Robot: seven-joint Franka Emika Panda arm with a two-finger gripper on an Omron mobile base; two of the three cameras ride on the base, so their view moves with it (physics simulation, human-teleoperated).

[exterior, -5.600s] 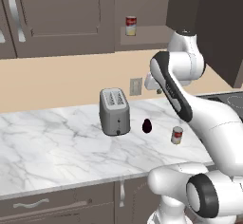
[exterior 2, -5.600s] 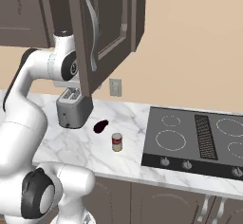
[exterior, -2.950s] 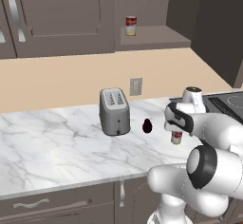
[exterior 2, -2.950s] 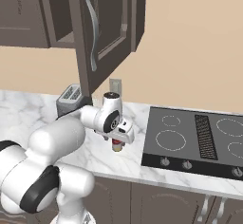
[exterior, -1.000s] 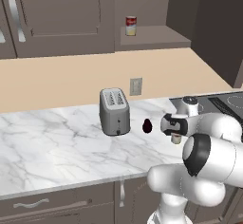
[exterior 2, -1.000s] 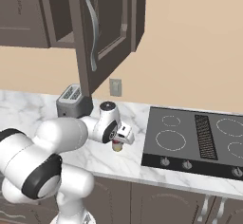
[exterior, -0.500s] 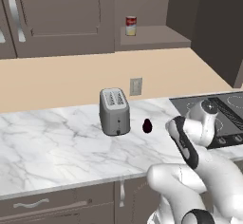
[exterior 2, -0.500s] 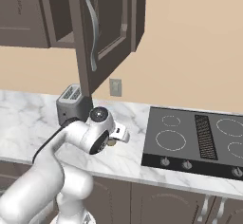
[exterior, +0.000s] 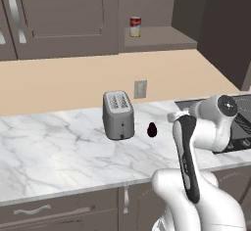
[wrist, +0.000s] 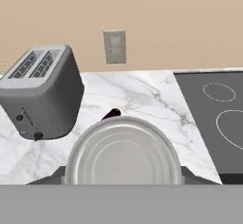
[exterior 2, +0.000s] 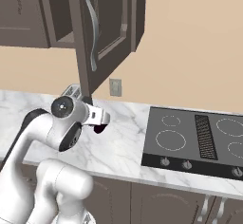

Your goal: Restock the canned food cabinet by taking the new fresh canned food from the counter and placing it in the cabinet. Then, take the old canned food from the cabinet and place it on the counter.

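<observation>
Both base views flank the counter (exterior: 59,151); the hand view looks close along it.

We see a plain beige wall (exterior: 59,85) with a pale outlet plate (exterior: 140,89), dark panelled cabinet doors (exterior: 63,14) above, and a black cooktop (exterior 2: 199,140) at right.

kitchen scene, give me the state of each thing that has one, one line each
gripper: shut on the can
can in the gripper: held, lid end facing the hand camera
can in the cabinet: upright on the shelf
cabinet: open, door swung wide
toaster: upright on the counter, slots empty
cooktop: nothing on it
</observation>
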